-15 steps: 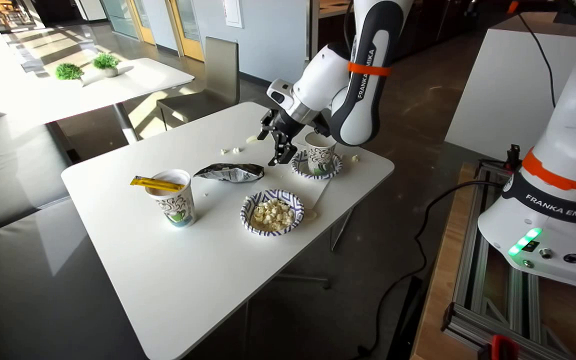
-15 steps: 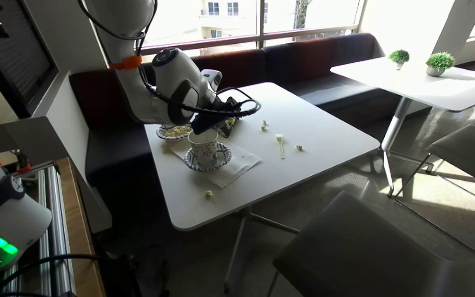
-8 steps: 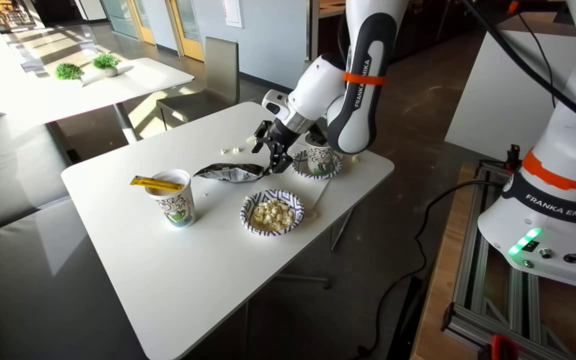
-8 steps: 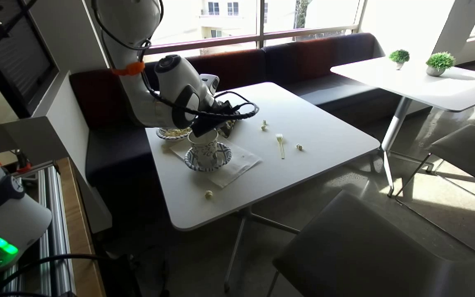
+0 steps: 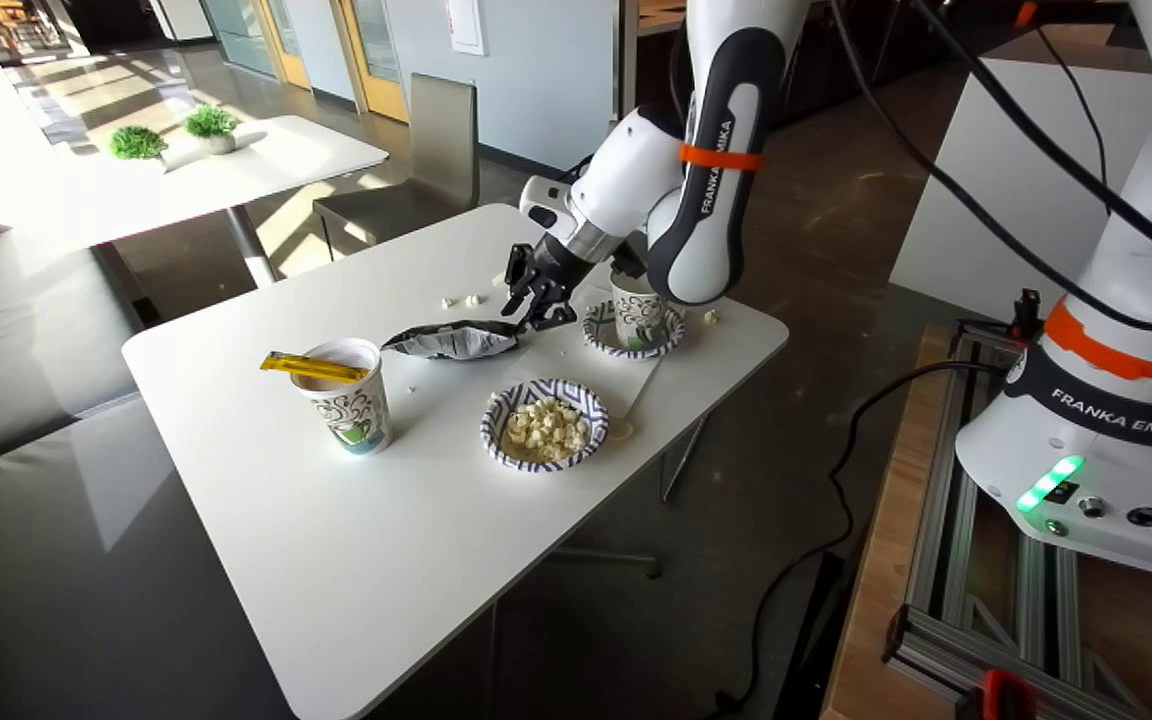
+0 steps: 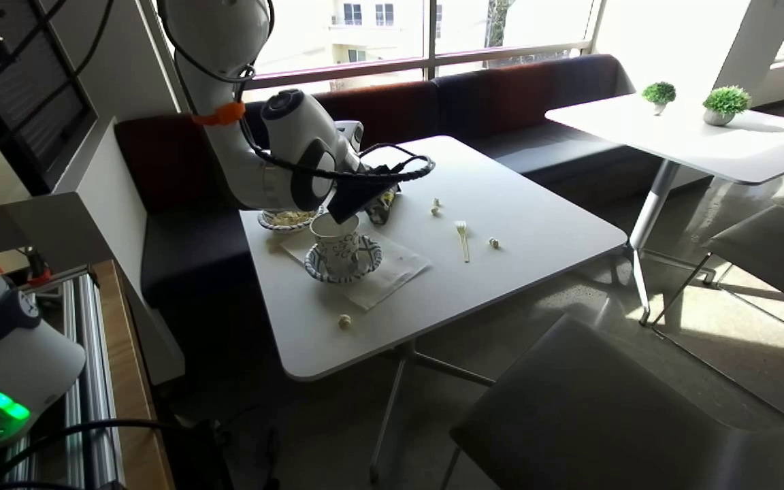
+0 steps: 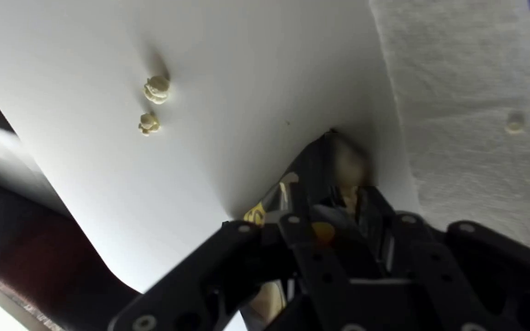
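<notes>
A crumpled black and silver snack bag (image 5: 451, 341) with yellow print lies on the white table (image 5: 386, 560). My gripper (image 5: 534, 318) is at the bag's near end, low over the table. In the wrist view the fingers of the gripper (image 7: 336, 198) stand partly together, with the bag's dark end (image 7: 313, 161) among and beneath them. Whether they pinch it is too dark and blurred to tell. Beside the gripper a patterned paper cup (image 5: 639, 318) stands in a patterned bowl (image 6: 371, 262). The arm hides part of the bag in an exterior view.
A bowl (image 5: 591, 402) of popcorn and a paper cup (image 5: 354, 425) with a yellow packet (image 5: 316, 366) across its top stand nearby. A napkin (image 6: 395, 278), a pale fork (image 6: 463, 241) and loose popcorn (image 7: 156, 89) lie on the table. A chair (image 6: 589, 401) stands close by.
Over the last second my gripper has come down to the bag's end and its fingers have drawn closer together. The bag has shifted slightly along with it in the last half second.
</notes>
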{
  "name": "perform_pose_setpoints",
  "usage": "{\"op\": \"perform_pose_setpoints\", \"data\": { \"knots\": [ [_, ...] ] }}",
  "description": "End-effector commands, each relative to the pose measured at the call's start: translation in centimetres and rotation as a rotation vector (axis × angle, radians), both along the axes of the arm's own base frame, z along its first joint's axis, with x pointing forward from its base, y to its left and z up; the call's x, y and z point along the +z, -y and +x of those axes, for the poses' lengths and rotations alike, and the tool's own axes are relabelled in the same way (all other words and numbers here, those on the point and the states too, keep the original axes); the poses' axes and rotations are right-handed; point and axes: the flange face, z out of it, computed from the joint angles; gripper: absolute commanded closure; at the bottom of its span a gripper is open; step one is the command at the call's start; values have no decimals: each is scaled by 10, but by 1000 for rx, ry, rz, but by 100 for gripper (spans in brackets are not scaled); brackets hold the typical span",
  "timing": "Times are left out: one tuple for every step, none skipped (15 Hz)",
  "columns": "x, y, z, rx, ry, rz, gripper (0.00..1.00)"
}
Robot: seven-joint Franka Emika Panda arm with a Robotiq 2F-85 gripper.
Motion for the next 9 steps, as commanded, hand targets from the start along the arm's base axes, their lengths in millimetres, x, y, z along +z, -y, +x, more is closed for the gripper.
{"op": "perform_pose_setpoints", "data": {
  "knots": [
    [-7, -3, 0, 49, 10, -19, 77],
    [-8, -3, -1, 56, 11, -21, 88],
    [-8, -4, -1, 60, 12, -23, 92],
    [-9, -4, -1, 65, 12, -24, 98],
    [-9, -4, -2, 69, 13, -24, 100],
    [-9, -5, -2, 72, 13, -27, 100],
    [-8, -6, -2, 74, 13, -24, 100],
    [-7, -7, -3, 71, 9, -19, 98],
    [-3, -11, -6, 58, -1, 1, 96]
  ]
}}
